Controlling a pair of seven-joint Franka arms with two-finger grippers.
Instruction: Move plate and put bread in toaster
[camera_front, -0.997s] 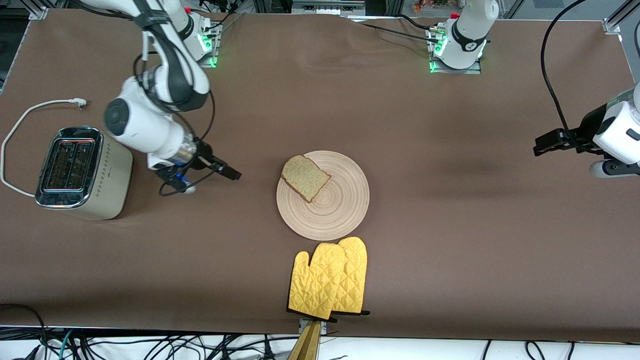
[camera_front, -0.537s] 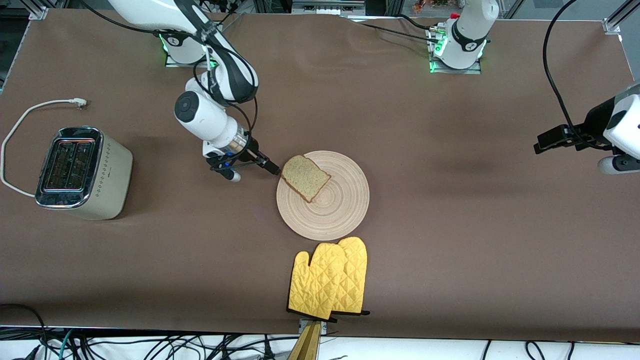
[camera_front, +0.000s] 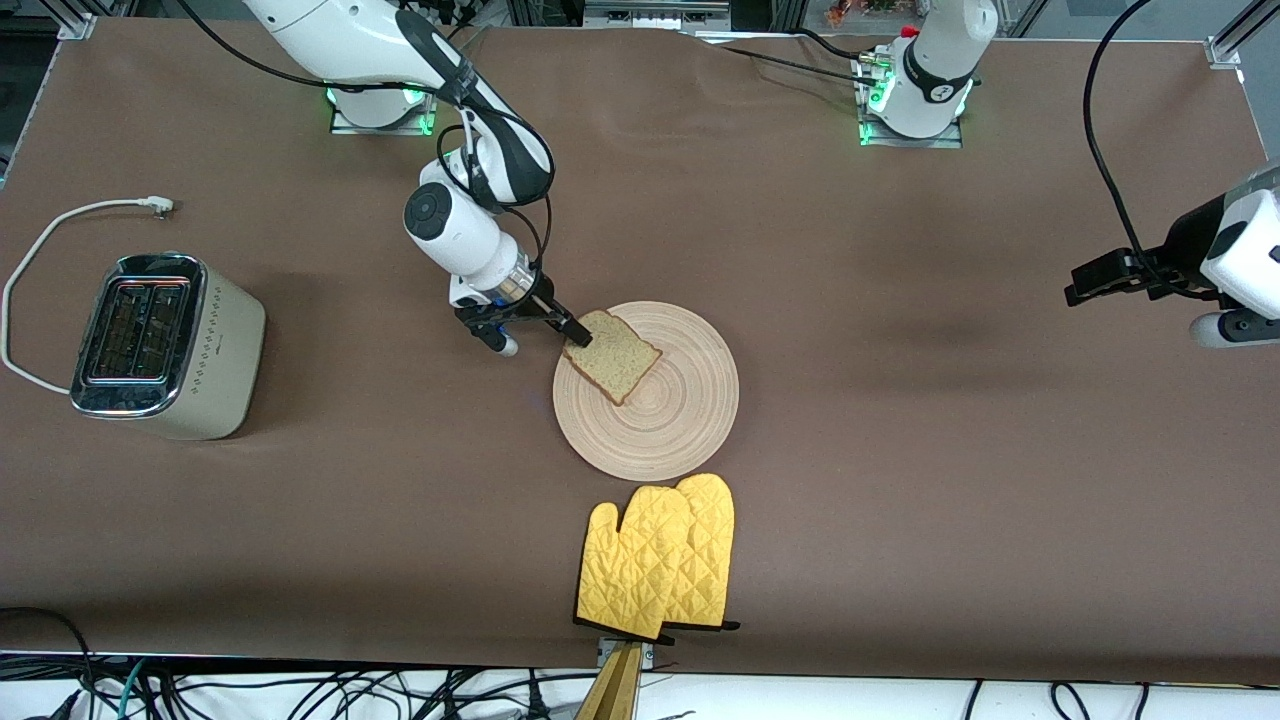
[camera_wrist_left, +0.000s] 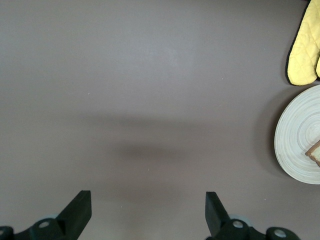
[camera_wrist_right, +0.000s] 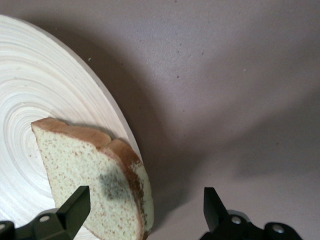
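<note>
The bread (camera_front: 612, 356) lies on the round pale wooden plate (camera_front: 680, 420) in the middle of the table, overhanging the plate's rim toward the right arm's end. My right gripper (camera_front: 572, 330) is open just over the bread's rounded crust edge. In the right wrist view the bread (camera_wrist_right: 95, 175) and the plate (camera_wrist_right: 35, 100) show, and the crust edge sits between the open fingers of the right gripper (camera_wrist_right: 145, 210). The cream toaster (camera_front: 160, 345) with its chrome top stands at the right arm's end of the table. My left gripper (camera_front: 1085, 290) is open and waits over the left arm's end of the table.
Two yellow oven mitts (camera_front: 660, 560) lie nearer to the front camera than the plate, close to its rim. The toaster's white cord (camera_front: 60, 225) curls beside it. The left wrist view shows the plate's edge (camera_wrist_left: 300, 135) and a mitt (camera_wrist_left: 305, 45).
My right arm has swung from beside the toaster across to the plate, and its open gripper now sits at the bread's crust edge. The left arm has barely moved.
</note>
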